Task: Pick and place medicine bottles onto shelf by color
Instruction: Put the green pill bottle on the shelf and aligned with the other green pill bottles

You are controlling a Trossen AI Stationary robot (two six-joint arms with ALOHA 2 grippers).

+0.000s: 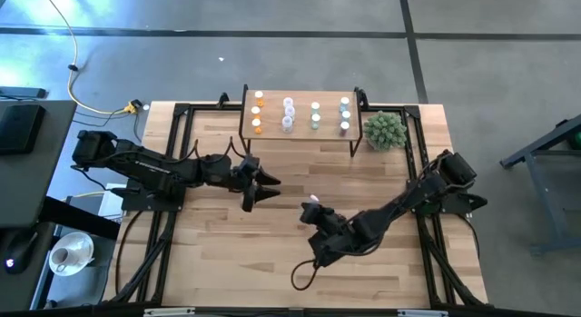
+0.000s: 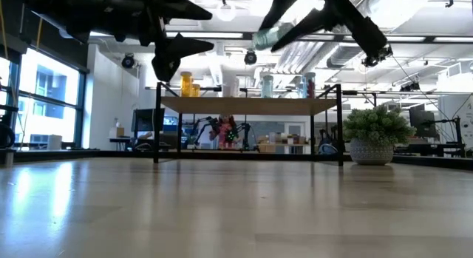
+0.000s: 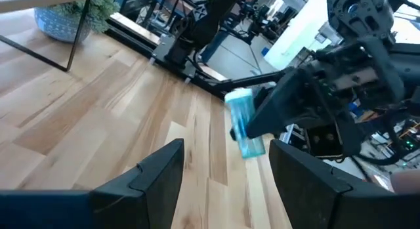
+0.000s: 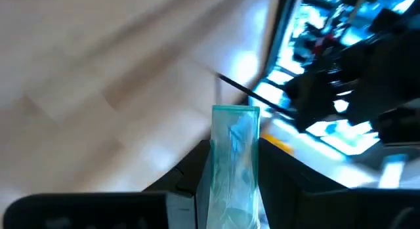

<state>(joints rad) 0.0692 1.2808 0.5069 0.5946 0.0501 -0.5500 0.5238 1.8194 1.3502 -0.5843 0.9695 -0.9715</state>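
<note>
One blue bottle (image 4: 234, 165) between right end effector (image 4: 223, 180) fingers.

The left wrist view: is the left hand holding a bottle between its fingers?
No, the left hand is open with nothing between its fingers; the blue bottle beyond it is gripped by the right hand.

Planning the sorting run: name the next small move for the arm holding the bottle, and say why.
Probably carry it to the left gripper and hand it over. The right gripper is shut on a small translucent blue bottle, held above the wooden tabletop. On the low light-wood shelf, blue bottles stand nearest the spiky green plant ball. The open left gripper waits mid-table.
</note>
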